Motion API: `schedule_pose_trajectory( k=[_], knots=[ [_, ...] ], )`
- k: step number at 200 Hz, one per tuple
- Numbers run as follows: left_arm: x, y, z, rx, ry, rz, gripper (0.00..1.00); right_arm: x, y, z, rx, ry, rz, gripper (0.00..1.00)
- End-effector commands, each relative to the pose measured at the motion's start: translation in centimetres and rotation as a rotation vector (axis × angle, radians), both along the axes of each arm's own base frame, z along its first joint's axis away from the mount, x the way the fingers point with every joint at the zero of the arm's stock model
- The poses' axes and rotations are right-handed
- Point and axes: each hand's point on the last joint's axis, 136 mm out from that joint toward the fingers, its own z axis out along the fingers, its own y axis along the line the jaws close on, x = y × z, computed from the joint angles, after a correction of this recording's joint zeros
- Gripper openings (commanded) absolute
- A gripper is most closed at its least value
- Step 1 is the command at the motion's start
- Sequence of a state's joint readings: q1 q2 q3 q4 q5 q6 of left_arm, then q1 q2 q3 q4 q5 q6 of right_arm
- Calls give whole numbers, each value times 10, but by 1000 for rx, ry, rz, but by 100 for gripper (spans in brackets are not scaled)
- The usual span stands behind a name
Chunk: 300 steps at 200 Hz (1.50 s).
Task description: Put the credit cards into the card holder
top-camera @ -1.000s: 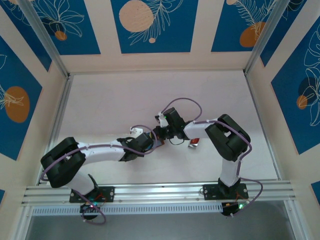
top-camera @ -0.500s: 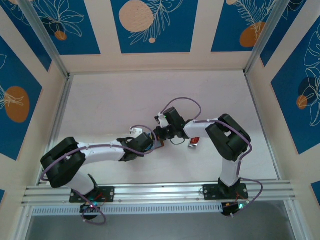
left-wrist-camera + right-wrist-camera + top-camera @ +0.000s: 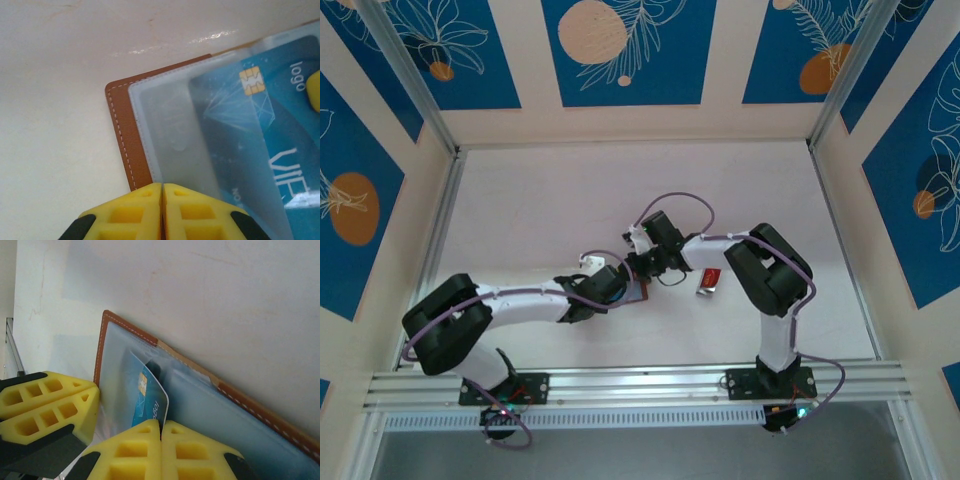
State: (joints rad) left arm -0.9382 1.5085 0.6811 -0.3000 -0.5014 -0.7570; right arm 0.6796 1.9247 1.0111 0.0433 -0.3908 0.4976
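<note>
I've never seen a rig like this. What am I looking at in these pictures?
Two white-and-black robot arms stand at a pale table's near edge. One picture looks down from above; the other two come from wrist cameras, so the yellow blocks are gripper fingers. The left gripper is shut on the edge of an open reddish-brown leather-look card holder with clear pockets. The right gripper pinches a blue plastic card with a gold chip, its far end seemingly inside a pocket. A small red card lies on the table nearby.
</note>
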Motion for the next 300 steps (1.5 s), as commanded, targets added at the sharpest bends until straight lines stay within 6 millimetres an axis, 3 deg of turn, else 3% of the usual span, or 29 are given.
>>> schedule_pose_trajectory(
  k=[1,77,165,200,258,300],
  knots=[
    [-5,8,-13,29,42,14,10,-16,4,-8,-7,57,67,0],
    [-5,8,-14,25,41,16,10,-27,17,-2,-8,95,18,0],
    [-6,9,-13,3,27,14,10,-39,27,-21,-9,168,-128,0],
    [-7,11,-13,0,22,19,10,-36,24,-1,33,130,-135,8],
    [-7,12,-12,-8,14,29,11,-39,7,32,-65,53,-77,24],
    [-5,5,-9,-27,16,2,10,-44,-3,38,-132,40,-67,27]
  ],
)
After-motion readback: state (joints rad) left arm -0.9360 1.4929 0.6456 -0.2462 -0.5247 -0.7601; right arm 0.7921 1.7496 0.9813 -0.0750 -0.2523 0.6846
